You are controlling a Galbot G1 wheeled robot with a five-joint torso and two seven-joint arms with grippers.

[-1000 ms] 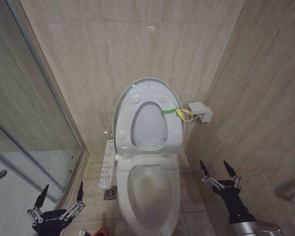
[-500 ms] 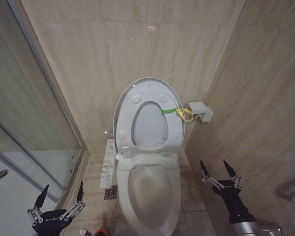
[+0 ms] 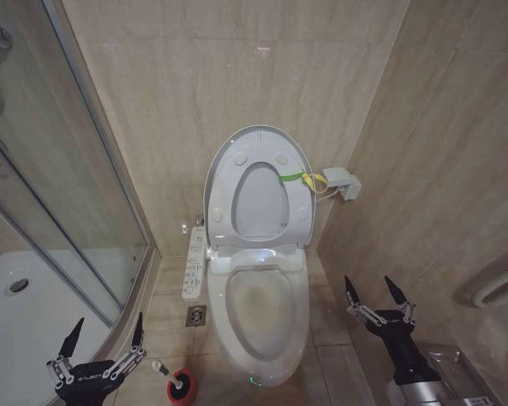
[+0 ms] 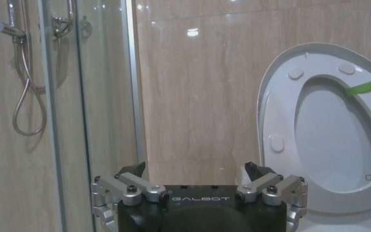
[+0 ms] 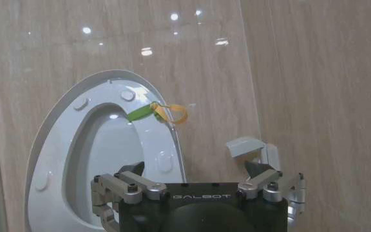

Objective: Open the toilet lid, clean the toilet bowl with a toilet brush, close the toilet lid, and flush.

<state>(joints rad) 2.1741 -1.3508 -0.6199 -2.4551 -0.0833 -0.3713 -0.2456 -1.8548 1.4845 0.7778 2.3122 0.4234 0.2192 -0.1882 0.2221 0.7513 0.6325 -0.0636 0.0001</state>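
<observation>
The toilet lid (image 3: 258,201) stands raised against the back wall, with the white seat ring (image 3: 223,190) up in front of it and a green-and-yellow band (image 3: 309,179) tied at its right edge. Below them the toilet bowl (image 3: 262,311) lies uncovered, with a faint brownish stain inside. The toilet brush (image 3: 160,369) sits in its red holder (image 3: 184,389) on the floor left of the bowl, white handle slanting left. My left gripper (image 3: 108,330) hangs open near the brush, nothing in it. My right gripper (image 3: 368,289) hangs open right of the bowl. The wrist views face the lid (image 4: 330,135) (image 5: 105,154).
A glass shower door (image 3: 76,169) and white shower tray (image 3: 17,313) take up the left. A control panel (image 3: 195,264) sticks out from the toilet's left side above a floor drain (image 3: 196,317). A grey wall box (image 3: 343,183) sits right of the lid. Tiled wall closes the right.
The whole picture has shifted: the camera has moved and takes in more floor, so the brush and its holder show fully. Lid, bowl and both grippers have not moved.
</observation>
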